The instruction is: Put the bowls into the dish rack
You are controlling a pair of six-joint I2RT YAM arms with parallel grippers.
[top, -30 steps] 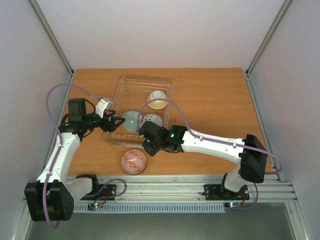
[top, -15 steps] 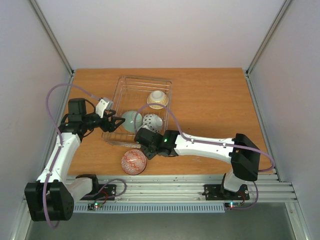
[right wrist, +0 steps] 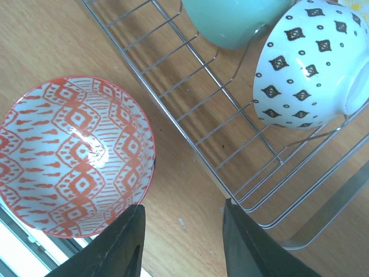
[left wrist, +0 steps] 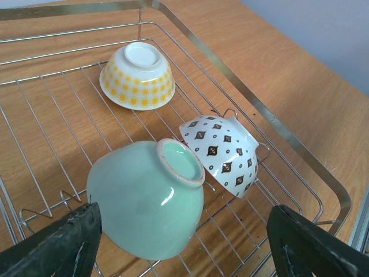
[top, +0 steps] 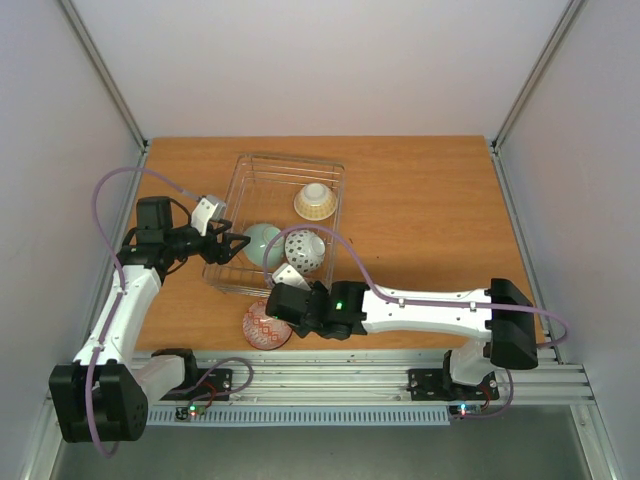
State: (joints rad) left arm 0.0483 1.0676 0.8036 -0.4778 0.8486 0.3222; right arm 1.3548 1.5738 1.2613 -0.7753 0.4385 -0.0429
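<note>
The dish rack (top: 290,156) holds three bowls: a cream-yellow one (top: 315,201) upside down, a mint green one (top: 262,243) on its side, and a white dark-speckled one (top: 304,250) tilted. A red patterned bowl (top: 262,325) sits upright on the table in front of the rack. My left gripper (top: 236,245) is open at the rack's left side, facing the mint bowl (left wrist: 147,208) without touching it. My right gripper (right wrist: 183,231) is open over bare wood between the red bowl (right wrist: 69,156) and the rack's wire edge (right wrist: 174,124). Its left finger (right wrist: 118,245) stands at the red bowl's rim.
The rack's near right corner (left wrist: 340,199) lies close to the right arm (top: 420,305), which stretches low across the table's front. The metal rail (top: 350,375) runs along the near edge just in front of the red bowl.
The right gripper has drawn back from the white speckled bowl in the rack toward the near edge, to beside the red bowl, and its jaws have widened. The left arm has not moved.
</note>
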